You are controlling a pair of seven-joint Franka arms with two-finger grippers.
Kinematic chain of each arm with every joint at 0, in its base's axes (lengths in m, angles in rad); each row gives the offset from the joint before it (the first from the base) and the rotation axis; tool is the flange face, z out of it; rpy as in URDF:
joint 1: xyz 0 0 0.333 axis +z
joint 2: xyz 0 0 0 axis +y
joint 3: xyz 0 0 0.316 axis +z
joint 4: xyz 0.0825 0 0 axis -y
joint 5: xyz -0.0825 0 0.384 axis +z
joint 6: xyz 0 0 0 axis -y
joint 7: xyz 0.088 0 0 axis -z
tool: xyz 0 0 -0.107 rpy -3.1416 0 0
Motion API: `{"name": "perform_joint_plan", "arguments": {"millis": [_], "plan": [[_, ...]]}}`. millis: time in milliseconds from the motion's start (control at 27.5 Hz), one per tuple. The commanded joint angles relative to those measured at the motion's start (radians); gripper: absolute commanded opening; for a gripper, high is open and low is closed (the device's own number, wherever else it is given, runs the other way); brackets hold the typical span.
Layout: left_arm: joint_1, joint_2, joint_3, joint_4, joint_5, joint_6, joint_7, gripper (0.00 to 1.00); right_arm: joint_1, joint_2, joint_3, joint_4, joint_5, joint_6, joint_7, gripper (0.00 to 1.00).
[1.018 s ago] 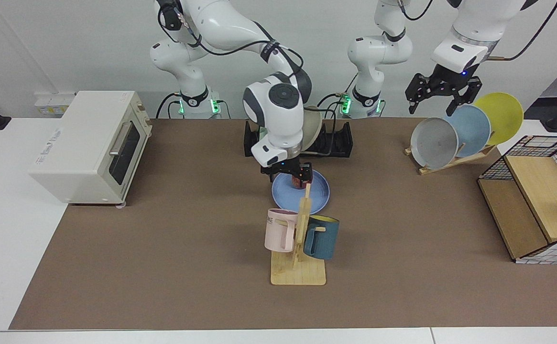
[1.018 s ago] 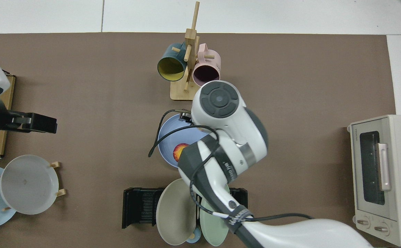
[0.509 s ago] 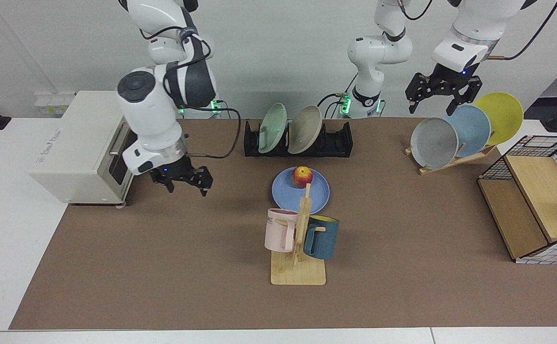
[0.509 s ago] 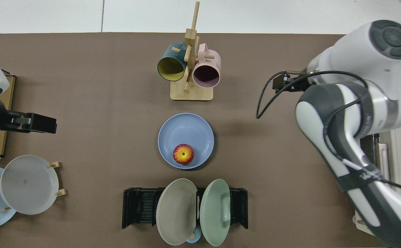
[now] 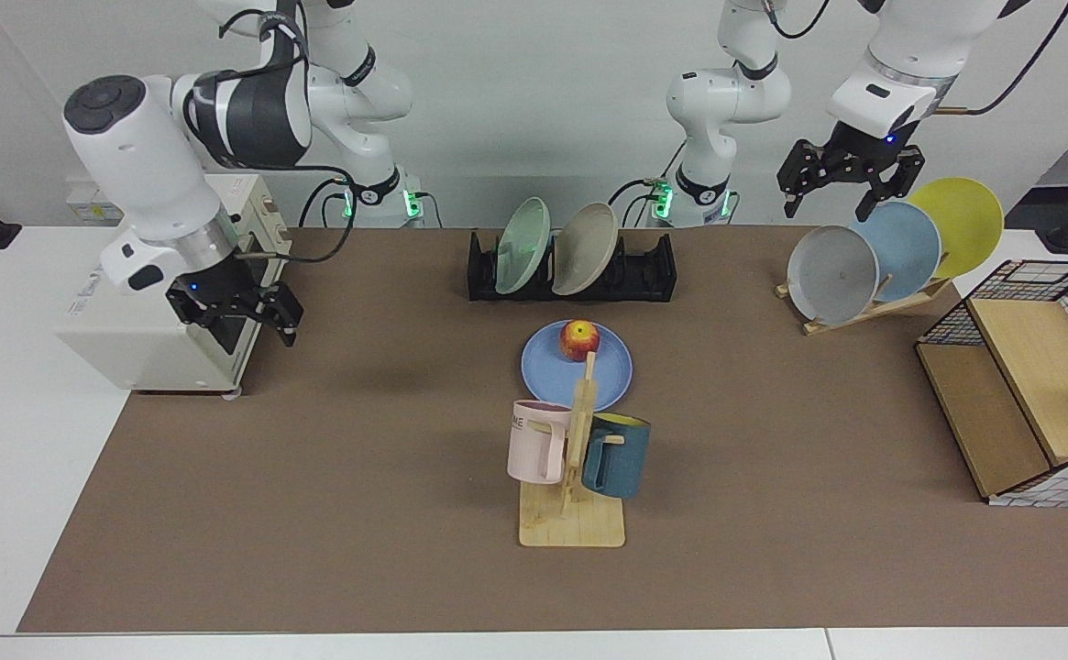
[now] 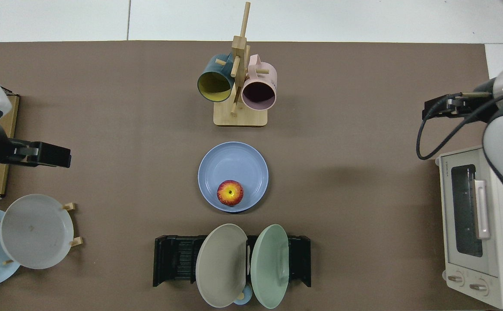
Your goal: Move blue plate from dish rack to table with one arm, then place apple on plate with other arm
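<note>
The blue plate (image 5: 547, 374) (image 6: 233, 164) lies flat on the table's brown mat (image 5: 359, 513), between the dish rack (image 5: 648, 273) (image 6: 174, 259) and a mug tree. On the plate's rack-side part rests the apple (image 5: 579, 339) (image 6: 230, 192), with nothing touching it. My right gripper (image 5: 238, 316) hangs open and empty far off at the facing view's left, in front of a toaster oven. High at the back, my left gripper (image 5: 850, 191) waits open and empty above a wooden plate stand.
The dish rack holds a green plate (image 5: 522, 246) and a beige plate (image 5: 586, 247). A toaster oven (image 5: 153, 275) stands near the right gripper. The mug tree (image 5: 575, 458) carries two mugs. The wooden stand (image 5: 864, 310) holds grey, sky-blue and yellow plates. A wire basket (image 5: 1029, 385) stands beside it.
My right gripper let go of the apple on the blue plate, rose and swung away to the toaster oven. The left arm has not moved.
</note>
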Motion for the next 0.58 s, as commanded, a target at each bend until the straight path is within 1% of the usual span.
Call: {"name": "perform_joint_plan", "arguments": {"millis": [0,182,545], "plan": [[0.006,-0.001,-0.002,0.018,0.011,-0.024,0.004,1.0,-0.022,-0.121,0.017,-0.048,-0.007,-0.083,-0.023,1.0],[0.006,-0.001,-0.002,0.018,0.011,-0.024,0.004,1.0,-0.008,-0.166,0.016,-0.05,-0.015,-0.16,-0.006,1.0],[0.006,-0.001,-0.002,0.018,0.011,-0.024,0.004,1.0,-0.007,-0.163,0.017,-0.053,-0.016,-0.131,0.022,1.0]]}}
